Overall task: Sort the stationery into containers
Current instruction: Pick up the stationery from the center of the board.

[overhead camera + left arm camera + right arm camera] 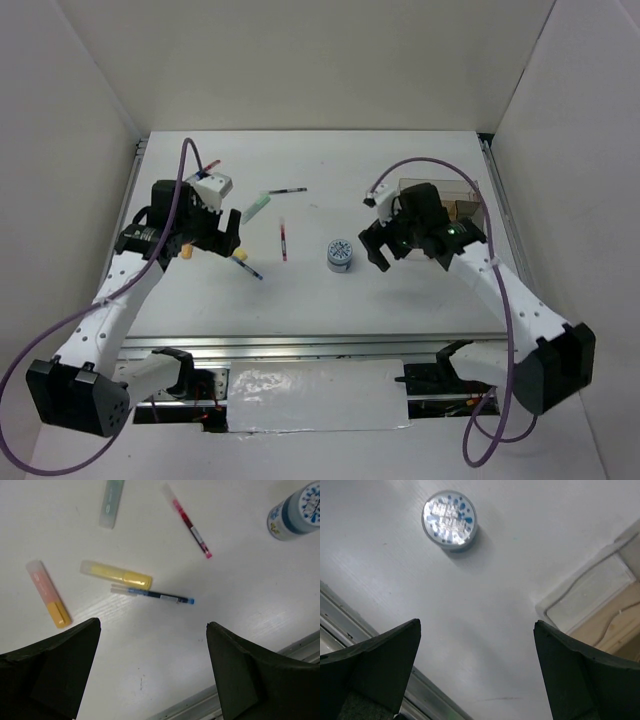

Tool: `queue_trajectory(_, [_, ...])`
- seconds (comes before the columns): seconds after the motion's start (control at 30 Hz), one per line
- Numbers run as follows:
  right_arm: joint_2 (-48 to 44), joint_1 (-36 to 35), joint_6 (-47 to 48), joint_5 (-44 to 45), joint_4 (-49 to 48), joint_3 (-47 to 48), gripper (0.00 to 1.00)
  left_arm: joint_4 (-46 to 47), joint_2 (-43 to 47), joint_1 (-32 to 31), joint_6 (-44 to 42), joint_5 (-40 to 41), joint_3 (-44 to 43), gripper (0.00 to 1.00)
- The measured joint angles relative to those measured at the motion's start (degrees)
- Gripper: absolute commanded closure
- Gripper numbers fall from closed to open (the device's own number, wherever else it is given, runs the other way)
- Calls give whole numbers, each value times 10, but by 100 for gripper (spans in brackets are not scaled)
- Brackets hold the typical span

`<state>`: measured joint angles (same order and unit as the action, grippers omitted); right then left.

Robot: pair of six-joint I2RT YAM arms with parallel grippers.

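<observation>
Left gripper [152,630], jaws wide and empty, hung over yellow marker [116,575] and blue-tipped tube [152,595]; right gripper [475,627], equally wide and empty, hung between roll [449,519] and compartment box [466,192] near the right edge of the table [300,300].

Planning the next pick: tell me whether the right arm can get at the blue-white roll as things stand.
Probably yes. The right gripper hangs open close to the roll, which stands alone; nothing lies between them, and the clear box sits off to the other side.

Empty pincer [152,625] spread wide; yellow marker [116,575] just beside blue-tipped tube [152,595].
</observation>
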<state>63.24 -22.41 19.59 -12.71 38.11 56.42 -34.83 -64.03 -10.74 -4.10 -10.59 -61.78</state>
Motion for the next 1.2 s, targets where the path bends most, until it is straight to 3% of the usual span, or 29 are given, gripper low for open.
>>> queue_trajectory(0.17, [135,-63,-31,37,-19,85,0,-19,41,62,-1,0,46,1])
queue_trajectory(0.47, [239,-150,-89,94,-44,92,0,-27,60,109,0,2,48,1])
queue_trajectory(1.0, [353,-161,-138,145,-50,131,0,-25,55,130,1,2,63,1])
queue_trajectory(1.2, [372,-161,-138,144,-51,165,13,-25,55,136,0,2,68,1])
